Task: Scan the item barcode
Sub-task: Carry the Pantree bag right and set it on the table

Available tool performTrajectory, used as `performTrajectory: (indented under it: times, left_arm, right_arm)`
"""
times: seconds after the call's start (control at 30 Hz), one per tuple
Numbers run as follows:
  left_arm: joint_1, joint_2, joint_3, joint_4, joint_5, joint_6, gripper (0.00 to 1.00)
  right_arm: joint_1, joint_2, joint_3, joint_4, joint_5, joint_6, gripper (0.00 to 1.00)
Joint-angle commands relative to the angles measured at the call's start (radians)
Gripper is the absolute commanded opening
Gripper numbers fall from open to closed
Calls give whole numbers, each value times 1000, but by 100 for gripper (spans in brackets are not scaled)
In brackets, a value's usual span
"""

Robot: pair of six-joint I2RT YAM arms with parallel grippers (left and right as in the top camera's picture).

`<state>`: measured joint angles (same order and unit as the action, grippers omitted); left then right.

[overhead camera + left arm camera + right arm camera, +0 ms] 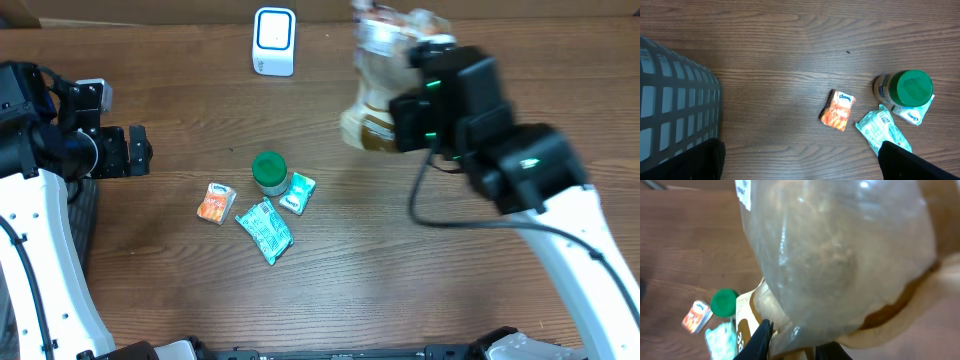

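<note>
Bag was up off the wood, and the right gripper had it! The two dark fingers sat close together, only a narrow gap between them, pinching the crumpled brown-printed end of that clear plastic bag. The rest of it ballooned out ahead of the fingertips and filled nearly the whole wrist view. A white label showed on the bag far out from the fingers, its print too small to read.

Beyond the bag from those fingers, the white scanner stood on the table, apart from the bag. Down to the left of the right fingers lay a green-lidded jar and an orange tissue pack.

Over on the other side, the left gripper was spread as wide as it goes, with nothing between its fingers. From its wrist camera, the orange pack lay ahead, roughly between the two fingertips. The jar sat ahead of the right-hand finger, with a small white-and-teal packet touching it and a larger teal packet just beside, nearest that fingertip. A grey mesh basket sat ahead of the left-hand finger.
</note>
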<state>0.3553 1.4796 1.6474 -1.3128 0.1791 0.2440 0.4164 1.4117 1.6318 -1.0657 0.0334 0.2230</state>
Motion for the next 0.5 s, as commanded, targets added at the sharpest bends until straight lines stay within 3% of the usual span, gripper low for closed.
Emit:
performTrajectory:
  times: [0.0, 0.27, 0.47]
  left_arm:
    - [4, 6, 10, 1, -3, 25, 100]
    - [4, 6, 10, 1, -3, 25, 100]
    - [4, 6, 10, 1, -3, 25, 100]
  right_arm:
    - [-170, 11, -16, -62, -214, 70, 4]
    - [-519, 38, -258, 12, -451, 68, 4]
    - [-693, 79, -478, 178, -517, 64, 4]
